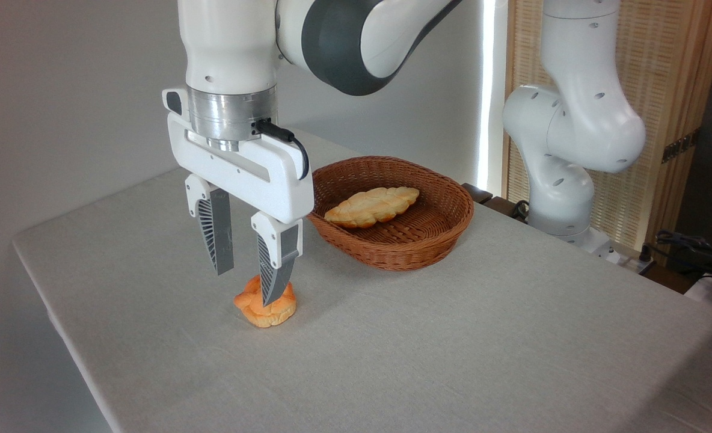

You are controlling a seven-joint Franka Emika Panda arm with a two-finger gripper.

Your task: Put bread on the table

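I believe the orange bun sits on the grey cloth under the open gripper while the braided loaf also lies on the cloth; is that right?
Not quite: the camera view shows the braided loaf lying inside the wicker basket. The orange bun is on the cloth under the open gripper.

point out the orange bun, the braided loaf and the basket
orange bun (272, 313), fixed camera, its lower front
braided loaf (371, 207), fixed camera, its middle
basket (413, 249), fixed camera, its front outer wall

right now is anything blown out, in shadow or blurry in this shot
Fixed camera: a bright vertical strip beside the slatted screen is blown out. Soft, even light on the table, with only a faint shadow under the bun and basket. The open gripper and loaf are sharp.
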